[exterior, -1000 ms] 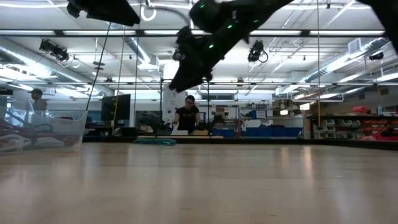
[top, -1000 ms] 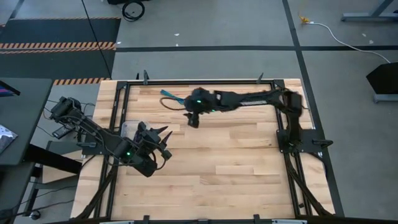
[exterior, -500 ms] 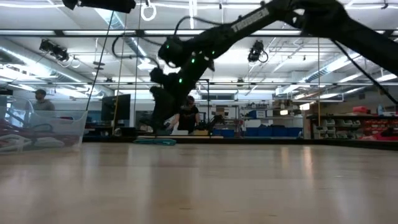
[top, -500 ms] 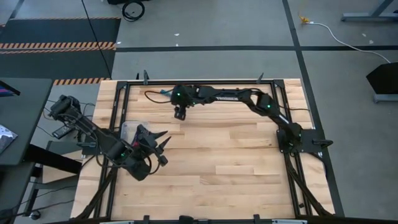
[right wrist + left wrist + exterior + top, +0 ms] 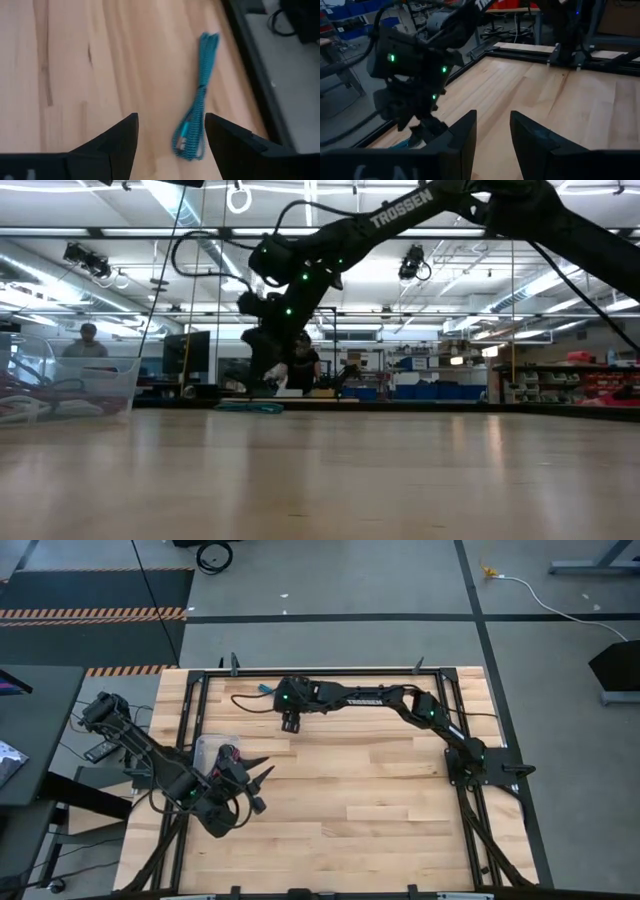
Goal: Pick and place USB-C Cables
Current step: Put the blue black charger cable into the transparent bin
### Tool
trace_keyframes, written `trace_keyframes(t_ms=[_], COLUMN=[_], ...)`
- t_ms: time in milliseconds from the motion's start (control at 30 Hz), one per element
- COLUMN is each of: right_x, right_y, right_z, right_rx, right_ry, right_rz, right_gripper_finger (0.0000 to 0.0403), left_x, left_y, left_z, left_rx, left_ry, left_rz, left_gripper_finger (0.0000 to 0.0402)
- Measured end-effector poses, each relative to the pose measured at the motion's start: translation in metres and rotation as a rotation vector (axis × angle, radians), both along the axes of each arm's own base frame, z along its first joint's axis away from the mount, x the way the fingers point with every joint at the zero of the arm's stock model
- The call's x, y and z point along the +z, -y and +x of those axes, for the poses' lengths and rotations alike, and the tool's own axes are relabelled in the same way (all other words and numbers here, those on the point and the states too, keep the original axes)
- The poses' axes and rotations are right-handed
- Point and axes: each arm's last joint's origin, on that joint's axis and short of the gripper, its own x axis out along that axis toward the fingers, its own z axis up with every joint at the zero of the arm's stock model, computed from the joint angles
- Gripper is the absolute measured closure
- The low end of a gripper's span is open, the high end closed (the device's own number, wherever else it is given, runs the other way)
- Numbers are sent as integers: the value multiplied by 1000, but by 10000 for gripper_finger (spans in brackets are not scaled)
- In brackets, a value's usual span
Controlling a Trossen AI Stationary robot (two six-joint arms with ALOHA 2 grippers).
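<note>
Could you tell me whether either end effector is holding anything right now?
No. The right end effector is open above the teal cable, not touching it; the left end effector is open and empty.

The pale wooden table (image 5: 380, 800) carries a teal cable (image 5: 196, 120) and a clear tub (image 5: 70, 388).

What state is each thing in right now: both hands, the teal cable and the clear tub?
Right hand: open, empty, poised over the teal cable at the table's far edge.
Left hand: fingers parted, nothing between them, near the tub.
Teal cable: folded into a bundle, lying flat on the wood, not gripped.
Clear tub: upright at the table's left side, cables inside.
</note>
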Motion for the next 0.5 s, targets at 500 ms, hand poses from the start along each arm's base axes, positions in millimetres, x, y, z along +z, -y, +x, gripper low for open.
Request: trace_keyframes(t_ms=[500], right_x=[4], right_y=[2], right_z=[-9], right_rx=[63], right_ry=[-98], right_rz=[-21], right_gripper_finger=[168], left_x=[-4], left_y=[-14], left_z=[5], left_rx=[48], left_ry=[-50], left_rz=[1], left_gripper_finger=[276])
